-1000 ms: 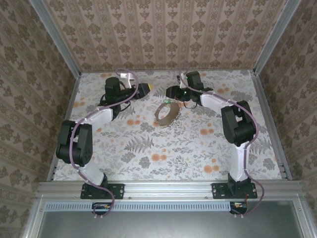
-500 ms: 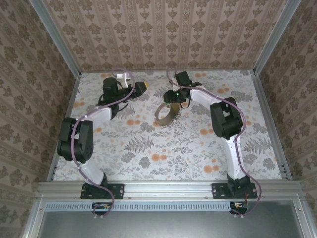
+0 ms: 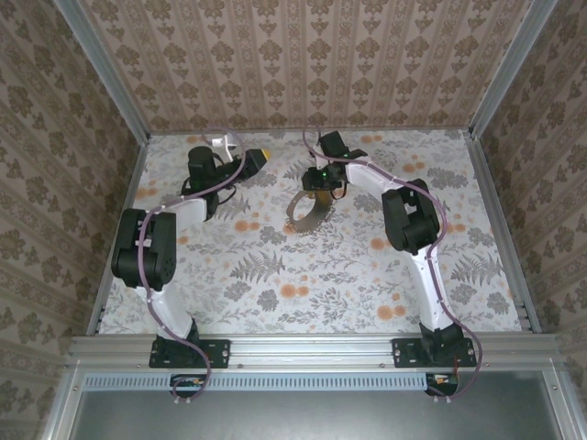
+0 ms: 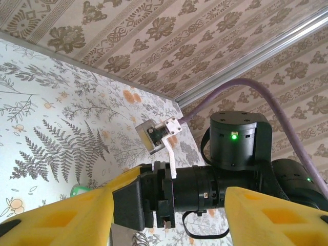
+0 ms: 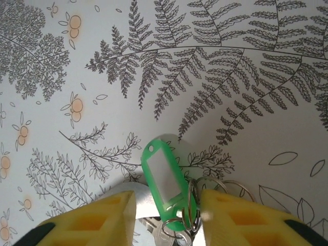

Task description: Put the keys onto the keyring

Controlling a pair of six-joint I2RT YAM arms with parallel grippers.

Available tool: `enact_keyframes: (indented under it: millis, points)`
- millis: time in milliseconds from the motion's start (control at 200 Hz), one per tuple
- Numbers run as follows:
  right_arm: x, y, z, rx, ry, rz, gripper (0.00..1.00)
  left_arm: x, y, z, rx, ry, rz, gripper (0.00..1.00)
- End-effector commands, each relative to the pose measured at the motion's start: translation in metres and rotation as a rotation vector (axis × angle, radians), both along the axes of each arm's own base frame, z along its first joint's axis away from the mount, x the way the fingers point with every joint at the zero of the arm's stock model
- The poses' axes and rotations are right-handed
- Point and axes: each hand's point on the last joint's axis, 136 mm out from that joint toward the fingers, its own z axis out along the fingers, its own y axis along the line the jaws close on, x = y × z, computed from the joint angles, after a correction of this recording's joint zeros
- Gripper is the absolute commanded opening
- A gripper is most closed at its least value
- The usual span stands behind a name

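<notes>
The key (image 5: pixel 166 177) has a bright green tag with a white label. Silvery split rings and a short blade hang at its near end, and it lies on the fern-patterned table. My right gripper (image 5: pixel 166 205) straddles it, open. Its right finger (image 5: pixel 241 215) touches the rings, while a small gap stays at the left finger (image 5: pixel 92 220). The keyring (image 3: pixel 295 220), a brown-tan hoop, lies just in front of the right gripper (image 3: pixel 318 183). My left gripper (image 3: pixel 257 158) hovers at the back left, open and empty (image 4: pixel 169 190), and faces the right arm's wrist (image 4: pixel 233 141).
Patterned walls (image 3: pixel 303 55) and metal rails (image 3: pixel 495 202) close the table in at the back and sides. The right arm's elbow (image 3: pixel 408 215) rises over the right half. The near half of the table (image 3: pixel 293 293) carries nothing.
The right arm's elbow has swung left and its gripper has narrowed around the green key. The left gripper has drifted slightly left and back, still open.
</notes>
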Motion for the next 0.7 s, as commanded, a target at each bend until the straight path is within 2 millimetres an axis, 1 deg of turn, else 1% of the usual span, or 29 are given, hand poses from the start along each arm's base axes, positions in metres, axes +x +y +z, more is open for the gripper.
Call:
enact_keyframes:
  millis: [0, 100, 205, 305, 395, 505, 625, 695]
  points:
    - [0.0, 0.0, -0.011, -0.029, 0.028, -0.001, 0.36, 0.002, 0.004, 0.005, -0.054, -0.012, -0.01, 0.6]
    - [-0.001, 0.002, -0.014, -0.022, 0.035, 0.005, 0.29, 0.003, 0.004, 0.004, -0.058, -0.013, -0.01, 0.6]
    - [-0.003, 0.003, -0.015, -0.015, 0.041, 0.013, 0.14, 0.002, 0.004, 0.004, -0.058, -0.014, -0.01, 0.6]
    - [-0.003, 0.003, -0.012, -0.005, 0.036, 0.008, 0.0, 0.002, 0.004, 0.004, -0.057, -0.013, -0.012, 0.6]
    - [-0.003, 0.005, -0.004, 0.024, 0.026, 0.005, 0.0, 0.001, 0.004, 0.007, -0.058, -0.017, -0.013, 0.6]
    - [-0.003, 0.008, 0.016, 0.078, 0.0, 0.003, 0.0, 0.0, 0.004, 0.01, -0.055, -0.022, -0.015, 0.6]
    - [-0.007, 0.011, 0.047, 0.156, -0.05, 0.002, 0.0, -0.003, 0.004, 0.014, -0.042, -0.027, -0.018, 0.6]
    - [-0.012, 0.014, 0.072, 0.215, -0.094, 0.009, 0.0, -0.006, 0.002, 0.016, -0.029, -0.031, -0.024, 0.6]
